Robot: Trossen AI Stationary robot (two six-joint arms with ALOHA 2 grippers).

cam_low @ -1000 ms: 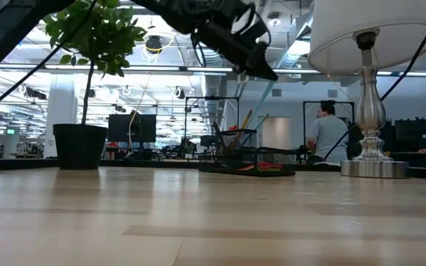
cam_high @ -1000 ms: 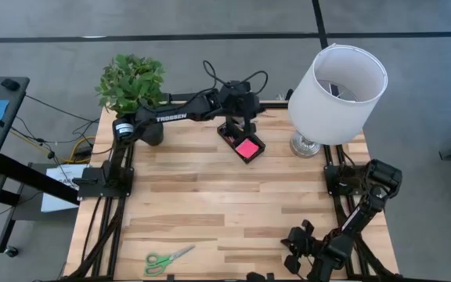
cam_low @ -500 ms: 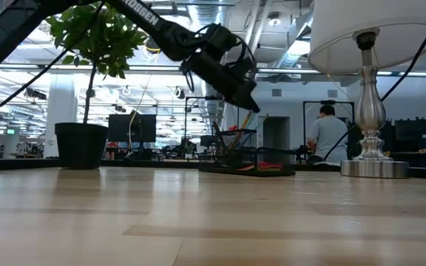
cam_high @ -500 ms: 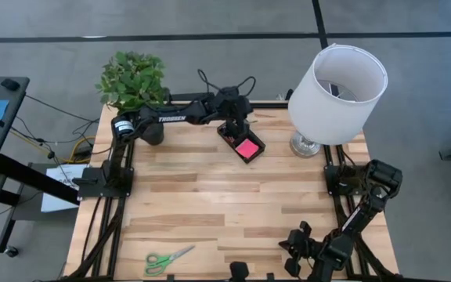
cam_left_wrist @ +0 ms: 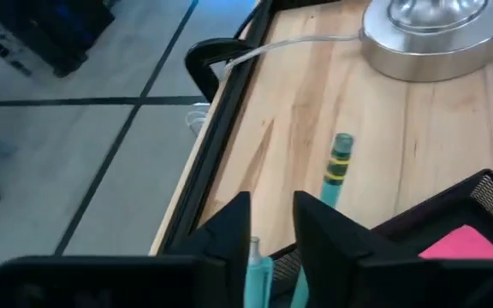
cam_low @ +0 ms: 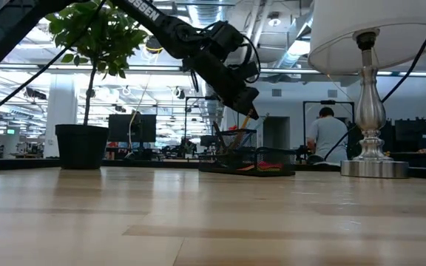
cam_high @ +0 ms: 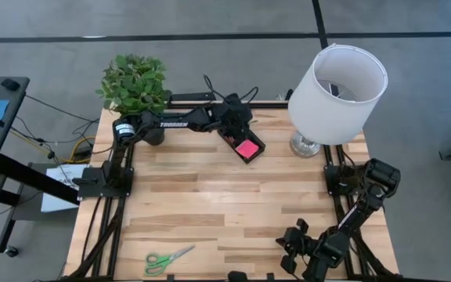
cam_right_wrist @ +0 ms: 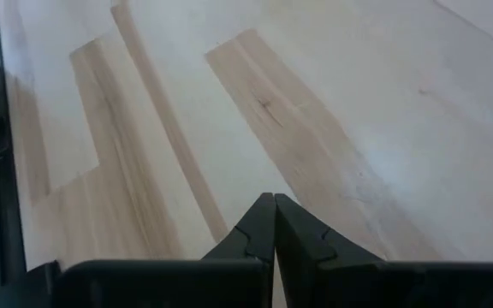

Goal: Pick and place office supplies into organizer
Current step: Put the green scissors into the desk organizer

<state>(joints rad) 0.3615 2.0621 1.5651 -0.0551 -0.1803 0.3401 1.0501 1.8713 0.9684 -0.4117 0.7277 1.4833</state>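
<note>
The black organizer [cam_high: 229, 135] stands at the table's far middle, with a pink sticky-note pad [cam_high: 247, 147] in its low tray. It also shows in the low view [cam_low: 246, 159]. My left gripper [cam_high: 233, 117] is low over its taller slotted section and opening around a teal pen [cam_left_wrist: 257, 272]. A second teal pen [cam_left_wrist: 339, 169] stands in the section just beyond. The green-handled scissors [cam_high: 168, 258] lie flat at the near left. My right gripper [cam_high: 290, 249] is shut and empty at the near right, fingers together [cam_right_wrist: 274, 210] over bare wood. My left gripper has the teal pen's pale upper end [cam_left_wrist: 253, 250] between its two fingers, which come from above, slanting down. The pen's lower part goes down into the organizer's slotted section, and my fingers and the mesh hide it.
A white lamp [cam_high: 337, 86] stands at the far right, its base [cam_low: 374, 168] close beside the organizer. A potted plant [cam_high: 134, 82] stands at the far left. The table's middle is bare wood. A person [cam_low: 328, 137] stands far off in the room.
My left gripper has gone down and a little toward the table's far left, onto the organizer's slotted section. The teal pen, which hung slanting below the fingers in the air, has sunk into the organizer.
</note>
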